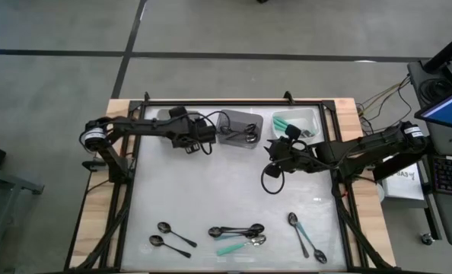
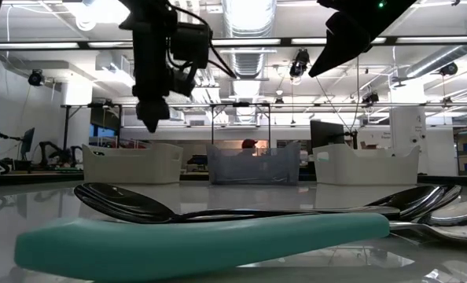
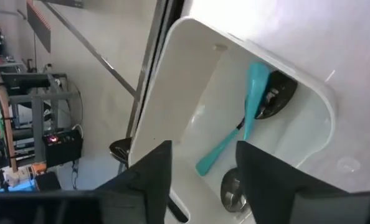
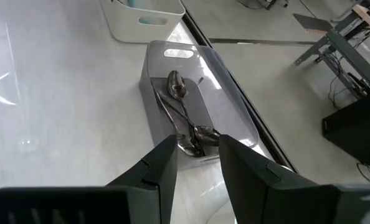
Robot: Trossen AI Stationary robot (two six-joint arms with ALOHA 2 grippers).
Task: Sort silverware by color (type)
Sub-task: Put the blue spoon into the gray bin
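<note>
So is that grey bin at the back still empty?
No, the grey bin already holds several dark, shiny spoons lying together along its floor.

We count three bins along the counter's [image 1: 211, 190] far edge, white bin [image 1: 167, 116], grey bin [image 1: 239, 128], white bin [image 1: 296, 123], two dark arms, each with one claw, several loose spoons up front, exact number unclear in the cluster [image 1: 237, 230].

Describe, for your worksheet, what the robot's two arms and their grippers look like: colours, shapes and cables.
Both arms are dark, slim and jointed. The left arm has a pale round cap at its base end, and black cables loop by its gripper. The right arm trails a black cable loop below its gripper. Each gripper has two flat, dark, wedge-shaped fingers.
</note>
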